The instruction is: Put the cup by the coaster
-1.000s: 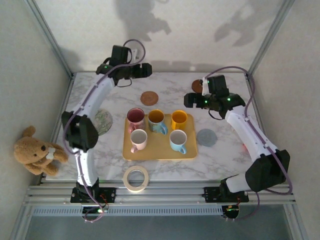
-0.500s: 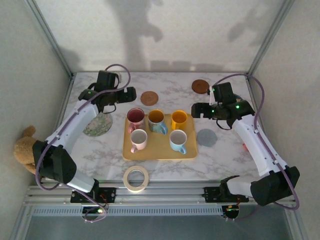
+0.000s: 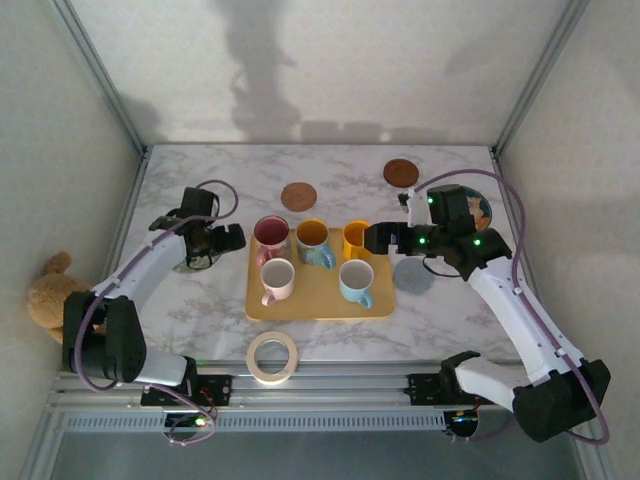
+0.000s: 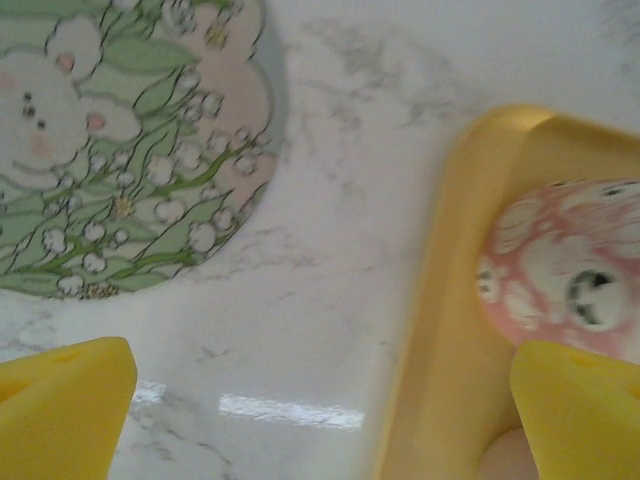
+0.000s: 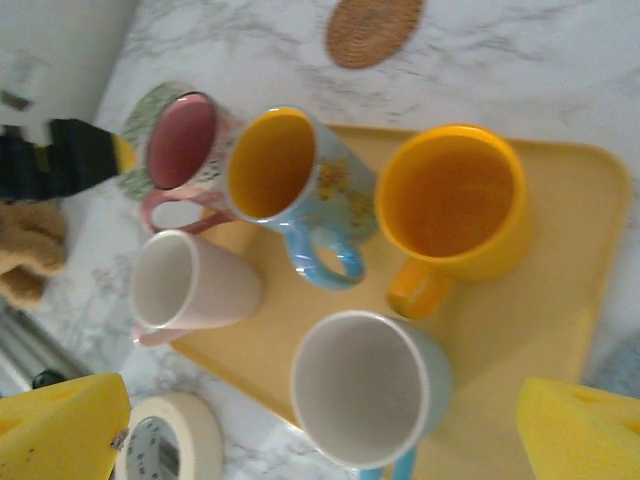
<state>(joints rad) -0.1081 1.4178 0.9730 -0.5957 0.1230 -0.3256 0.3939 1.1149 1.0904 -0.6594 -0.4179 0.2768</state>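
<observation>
**Location.** Five cups stand close together on the tray (image 3: 320, 300), three along its far edge and two along its near edge. The task does not say which cup is meant. All are upright, and the right wrist view shows them empty. The pink cup (image 3: 270, 233) sits in the tray's far-left corner and the orange cup (image 3: 357, 240) in its far-right corner.

**Coasters.** A floral coaster (image 4: 120, 150) lies on the worktop (image 3: 200, 310) just left of the tray. A cork coaster (image 3: 298, 195) lies beyond the tray's far edge. A grey coaster (image 3: 412, 275) lies just right of the tray.

**Jaws.** The left jaws are spread and hold nothing. They hang low over the tray's left rim, between the floral coaster and the pink cup. The right jaws are spread and hold nothing. They hang above the right half of the tray.

**Handling.**
- The cups look like glazed ceramic, so treat them as rigid, smooth and breakable, and moderately heavy for their size.
- A glazed wall is likely to slip under a weak pinch.
- Grip across the rim, with one jaw inside and one outside the wall.
- Choose the side facing away from the tray's centre, clear of the handle and of neighbouring cups.
- Lift straight up past the tray rim before moving sideways, because tight spacing makes a knock likely.
</observation>
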